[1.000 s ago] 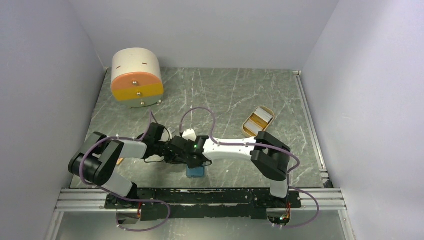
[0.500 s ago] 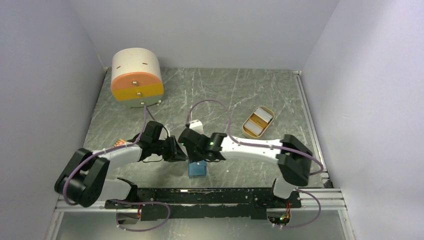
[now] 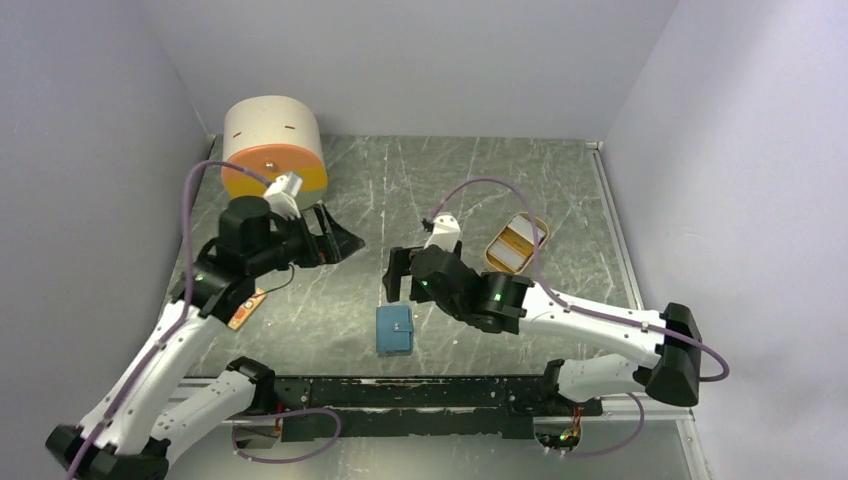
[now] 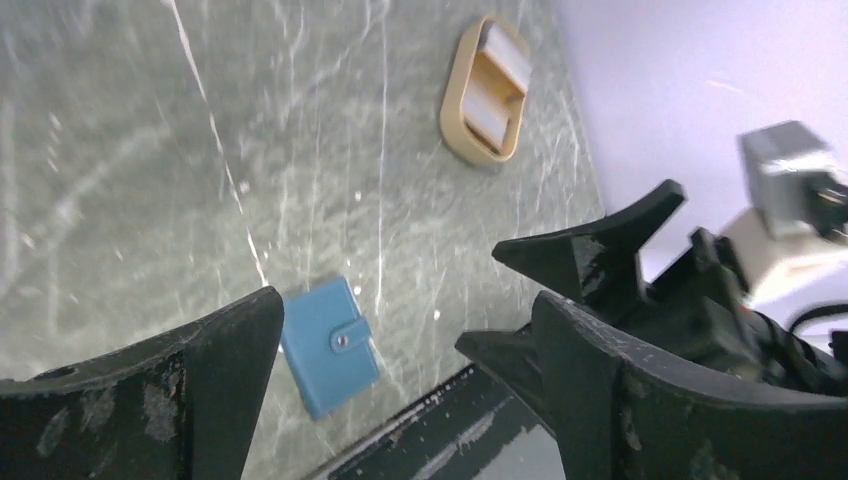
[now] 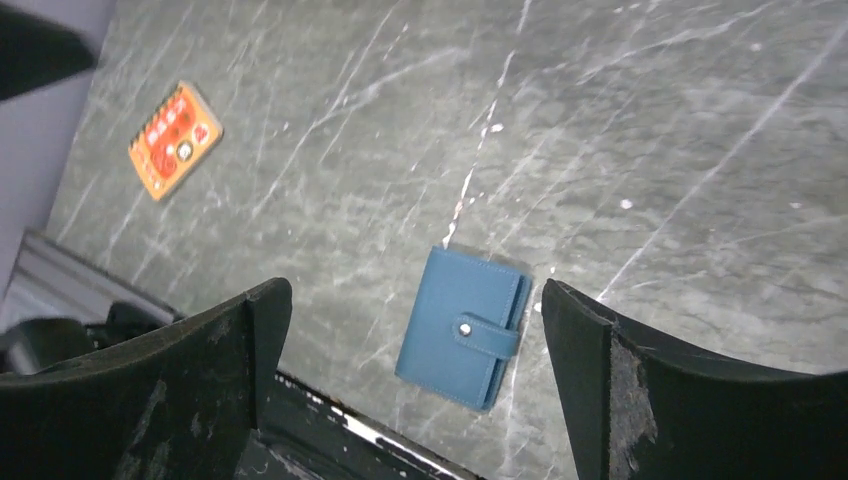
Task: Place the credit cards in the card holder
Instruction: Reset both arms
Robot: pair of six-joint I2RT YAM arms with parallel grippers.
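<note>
Plain pale lilac walls [image 3: 420, 60] on three sides, meeting at the back corners. Below, a dark grey-green bench [image 3: 480, 180], marbled with white streaks and scratches. Along its near edge, a ribbed aluminium rail [image 3: 160, 400]; down its right side, a thin pale strip [image 3: 622, 260]. In the back left corner, close to the wall, a round-topped cream chest of drawers with orange, yellow and green fronts. Lit evenly and softly throughout.

No text is showing legibly anywhere: the orange credit card [image 5: 174, 139] lying on the surface [image 5: 650, 120] is carrying red and white markings too small to read, and the blue card holder [image 5: 455, 318] is showing a plain face.
</note>
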